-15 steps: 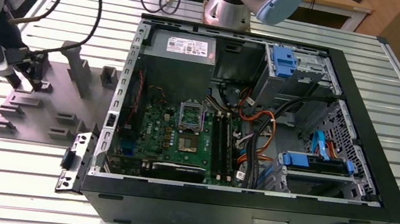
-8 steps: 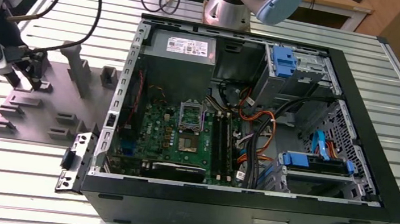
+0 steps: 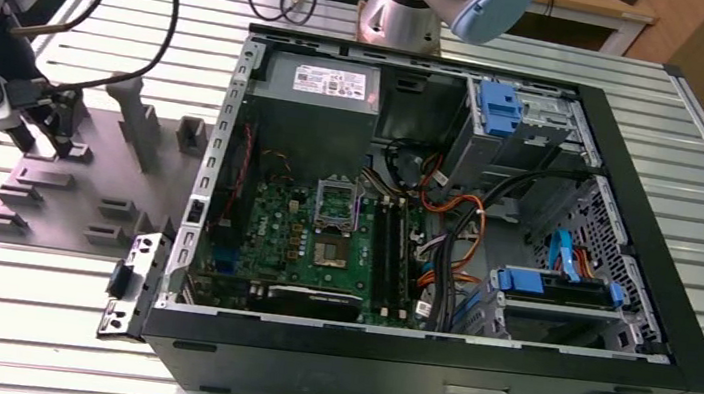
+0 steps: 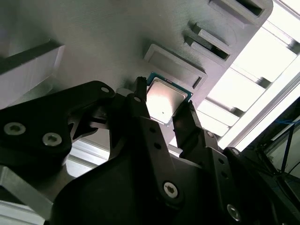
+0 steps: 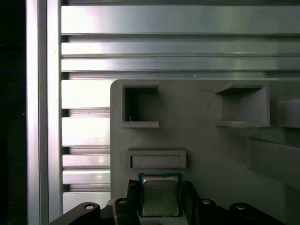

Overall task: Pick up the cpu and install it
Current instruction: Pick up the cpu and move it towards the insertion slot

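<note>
In the exterior view I see the gripper point(image 3: 49, 146) low over the grey plate point(image 3: 80, 219), to the exterior view's left of the open case point(image 3: 438, 374). In the second wrist view the fingers point(image 4: 139, 102) pinch the cpu point(image 4: 164, 101) by two opposite edges. In the first wrist view the cpu point(image 5: 160, 196) is between them, just beside a raised block point(image 5: 157, 159) of the plate.

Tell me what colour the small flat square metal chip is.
The cpu has a shiny silver-grey top with a thin greenish rim, clearest in the first wrist view.
</note>
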Available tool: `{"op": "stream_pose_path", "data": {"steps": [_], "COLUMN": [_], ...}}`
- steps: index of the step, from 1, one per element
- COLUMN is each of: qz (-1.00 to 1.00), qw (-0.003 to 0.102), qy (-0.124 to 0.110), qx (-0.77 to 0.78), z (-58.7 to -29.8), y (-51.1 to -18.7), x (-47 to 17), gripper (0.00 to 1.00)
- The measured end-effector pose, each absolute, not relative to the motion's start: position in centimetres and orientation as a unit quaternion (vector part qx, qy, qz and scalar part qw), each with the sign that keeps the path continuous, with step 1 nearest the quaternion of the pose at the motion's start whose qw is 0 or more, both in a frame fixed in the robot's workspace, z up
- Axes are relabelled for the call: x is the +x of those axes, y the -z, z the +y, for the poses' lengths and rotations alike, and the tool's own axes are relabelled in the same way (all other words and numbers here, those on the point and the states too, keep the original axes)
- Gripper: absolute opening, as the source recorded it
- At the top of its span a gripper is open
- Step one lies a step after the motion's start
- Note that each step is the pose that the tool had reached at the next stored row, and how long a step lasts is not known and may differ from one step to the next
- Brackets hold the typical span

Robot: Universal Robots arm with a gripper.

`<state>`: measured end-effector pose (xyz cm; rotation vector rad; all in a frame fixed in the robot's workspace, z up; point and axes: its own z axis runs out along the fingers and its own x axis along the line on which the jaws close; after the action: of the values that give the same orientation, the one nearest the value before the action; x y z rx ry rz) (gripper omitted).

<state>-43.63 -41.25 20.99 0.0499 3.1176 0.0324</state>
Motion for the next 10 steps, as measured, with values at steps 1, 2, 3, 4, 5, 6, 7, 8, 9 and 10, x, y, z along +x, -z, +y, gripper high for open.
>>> {"op": "stream_pose_path", "data": {"steps": [1, 2, 3, 4, 5, 6, 7, 8, 9, 10], "qz": [1.0, 1.0, 1.0, 1.0, 1.0, 1.0, 1.0, 1.0, 1.0, 1.0], "qw": [0.012, 0.012, 0.012, 0.012, 0.012, 0.012, 0.012, 0.012, 0.012, 0.012], "qy": [-0.01, -0.01, -0.01, -0.01, -0.01, -0.01, -0.01, -0.01, -0.01, -0.01], "qx": [0.016, 0.016, 0.016, 0.016, 0.016, 0.016, 0.016, 0.016, 0.016, 0.016], "z": [-41.25, -41.25, -41.25, -41.25, -41.25, -41.25, -41.25, -41.25, -41.25, -41.25], "y": [-21.02, -21.08, -21.12, -21.16, -21.2, -21.25, -21.27, -21.31, -21.31, -21.31], "x": [-43.63, -43.63, -43.63, -43.63, -43.63, -43.63, -43.63, -43.63, -43.63, -43.63], "gripper": [0.47, 0.47, 0.47, 0.47, 0.47, 0.47, 0.47, 0.47, 0.47, 0.47]}}
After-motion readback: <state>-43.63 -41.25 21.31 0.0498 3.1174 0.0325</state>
